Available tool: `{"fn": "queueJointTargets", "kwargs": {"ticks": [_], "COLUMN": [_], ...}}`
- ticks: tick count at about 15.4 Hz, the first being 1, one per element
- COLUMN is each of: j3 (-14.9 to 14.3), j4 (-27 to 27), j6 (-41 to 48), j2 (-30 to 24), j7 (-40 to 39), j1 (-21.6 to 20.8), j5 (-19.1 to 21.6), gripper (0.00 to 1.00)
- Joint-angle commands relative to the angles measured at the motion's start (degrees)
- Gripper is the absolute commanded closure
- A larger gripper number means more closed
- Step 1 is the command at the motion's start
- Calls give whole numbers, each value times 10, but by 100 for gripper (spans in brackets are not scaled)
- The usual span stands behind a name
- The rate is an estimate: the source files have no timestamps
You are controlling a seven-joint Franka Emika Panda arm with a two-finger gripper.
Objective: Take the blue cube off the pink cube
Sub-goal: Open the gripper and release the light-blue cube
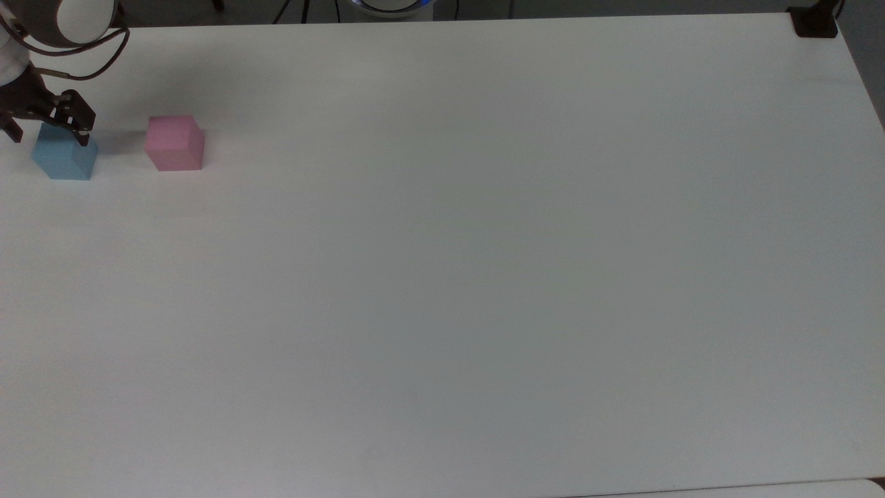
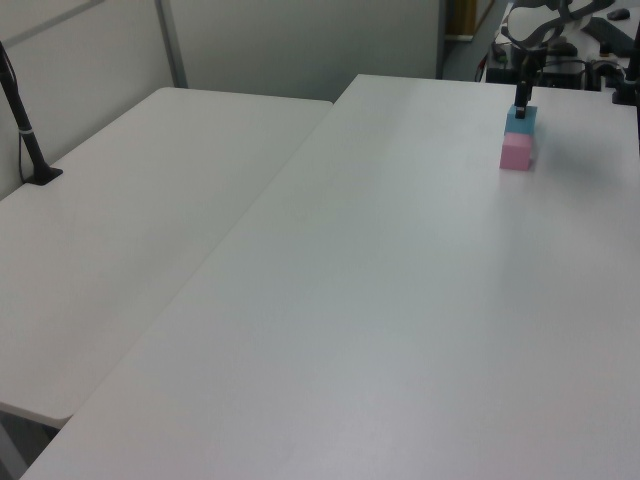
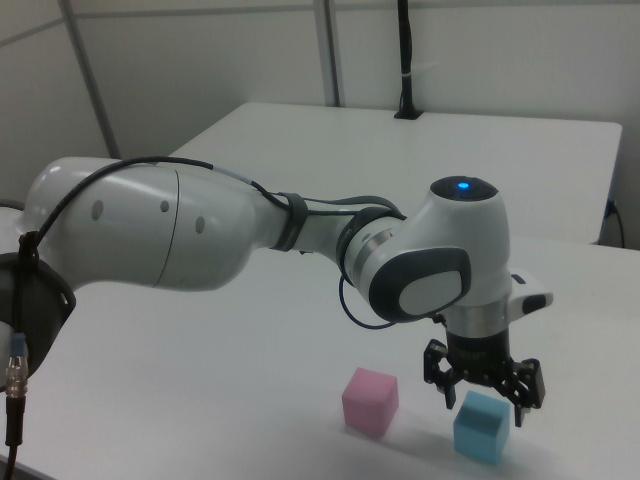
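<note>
Left view: small pastel-pink matte cube (image 2: pixel 516 152) sits on the white matte table (image 2: pixel 400 300), toward 1 o'clock in frame. Small light-blue matte cube (image 2: pixel 521 121) shows directly at its 12 o'clock, edges overlapping in the picture; can't tell if they touch or one is just farther back. Dark two-finger gripper (image 2: pixel 521 107) hangs straight down at the blue cube's top, its open fingers on either side of it. A second white table (image 2: pixel 130 220) adjoins at 9 o'clock. Black post with cable (image 2: pixel 25 130) stands on its far 9 o'clock edge.
</note>
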State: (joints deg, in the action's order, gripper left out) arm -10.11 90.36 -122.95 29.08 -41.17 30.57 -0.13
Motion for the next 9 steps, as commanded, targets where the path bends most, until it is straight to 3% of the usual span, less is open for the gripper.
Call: {"fn": "queueJointTargets", "kwargs": {"ticks": [1, 4, 9], "j3": [8, 8, 15], "j4": [-2, 10, 11], "j6": [-5, 24, 207], "j2": [-11, -74, -178], "j7": [1, 13, 204], "j1": [6, -1, -54], "j5": [14, 60, 69], "gripper": [0, 0, 0]}}
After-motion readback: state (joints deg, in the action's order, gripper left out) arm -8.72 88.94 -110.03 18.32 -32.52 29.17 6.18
